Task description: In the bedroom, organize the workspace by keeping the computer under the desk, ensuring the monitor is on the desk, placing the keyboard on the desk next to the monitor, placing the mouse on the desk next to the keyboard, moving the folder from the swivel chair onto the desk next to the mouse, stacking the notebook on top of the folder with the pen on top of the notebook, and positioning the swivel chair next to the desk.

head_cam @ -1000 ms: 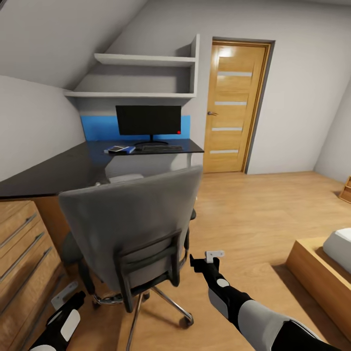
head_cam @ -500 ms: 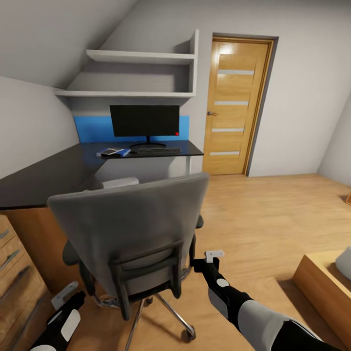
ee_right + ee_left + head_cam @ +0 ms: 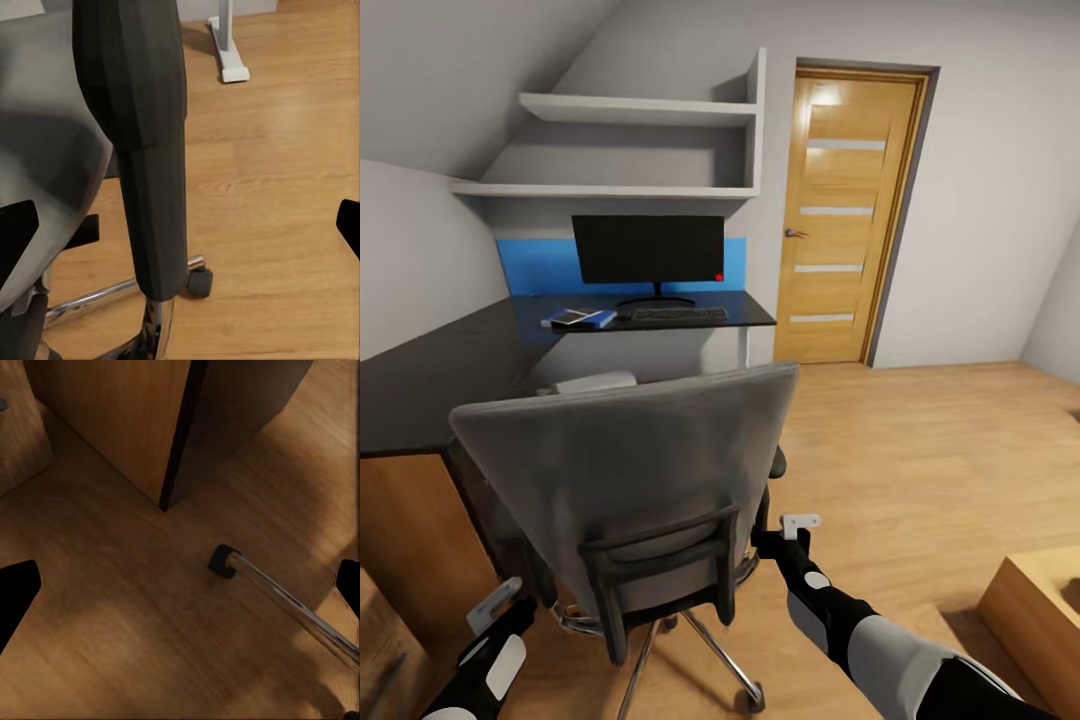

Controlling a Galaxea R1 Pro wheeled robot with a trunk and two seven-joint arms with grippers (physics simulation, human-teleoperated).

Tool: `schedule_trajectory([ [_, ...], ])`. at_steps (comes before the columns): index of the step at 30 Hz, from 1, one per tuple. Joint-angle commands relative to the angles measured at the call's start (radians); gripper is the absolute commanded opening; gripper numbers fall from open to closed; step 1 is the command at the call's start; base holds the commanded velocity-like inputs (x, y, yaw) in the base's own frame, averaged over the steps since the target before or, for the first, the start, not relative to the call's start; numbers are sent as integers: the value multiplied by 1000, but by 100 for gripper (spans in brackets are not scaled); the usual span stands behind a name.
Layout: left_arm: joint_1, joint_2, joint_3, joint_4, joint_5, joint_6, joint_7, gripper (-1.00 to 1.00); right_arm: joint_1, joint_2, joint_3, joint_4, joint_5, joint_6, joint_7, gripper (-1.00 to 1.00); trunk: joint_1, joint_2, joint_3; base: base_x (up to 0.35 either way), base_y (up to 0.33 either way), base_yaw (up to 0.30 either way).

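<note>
The grey swivel chair (image 3: 630, 470) stands with its back to me, in front of the black-topped desk (image 3: 430, 375). On the desk's far wing the monitor (image 3: 650, 248) stands with the keyboard (image 3: 680, 314) before it. To their left lies the blue folder (image 3: 598, 320) with the dark notebook (image 3: 568, 318) on it. A corner of the light grey computer (image 3: 595, 381) peeks over the chair back. My right gripper (image 3: 784, 531) is open just right of the chair back (image 3: 142, 150). My left gripper (image 3: 505, 607) is open low down, over a chrome chair leg (image 3: 285, 600).
A wooden desk panel (image 3: 410, 520) and drawer unit (image 3: 380, 650) stand at the left. A white desk leg (image 3: 229, 52) stands on the wood floor beyond the chair. A low wooden bed frame (image 3: 1040, 600) sits at the right, and a closed door (image 3: 850, 210) is behind.
The whole view has shifted: drawers and bed have slid towards the picture's edges and the desk looks nearer. Both grippers keep the same places in the view, but the chair looks larger and nearer to them.
</note>
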Motion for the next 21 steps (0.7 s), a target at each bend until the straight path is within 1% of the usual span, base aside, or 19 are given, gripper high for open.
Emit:
schedule_trajectory([
  [1, -1, 0, -4, 1, 14, -5, -4, 100, -1, 0, 9, 0, -2, -3, -3, 100, 0, 0, -1, 171, -6, 0],
  [5, -1, 0, -4, 1, 14, -5, -5, 100, -1, 1, 9, 0, -1, -2, -3, 100, 0, 0, -1, 75, -3, 0],
  [9, -1, 0, -4, 1, 14, -5, -7, 100, 0, 2, 9, 0, -1, -2, -3, 100, 0, 0, -1, -46, 0, 0],
  [13, -1, 0, -4, 1, 14, -5, -7, 100, -1, 2, 9, 0, -1, -2, -3, 100, 0, 0, -1, -239, 0, 0],
  [21, -1, 1, -3, 1, 14, -4, -7, 100, -1, 2, 9, 0, -1, -2, -3, 100, 0, 0, -1, -322, 0, 0],
])
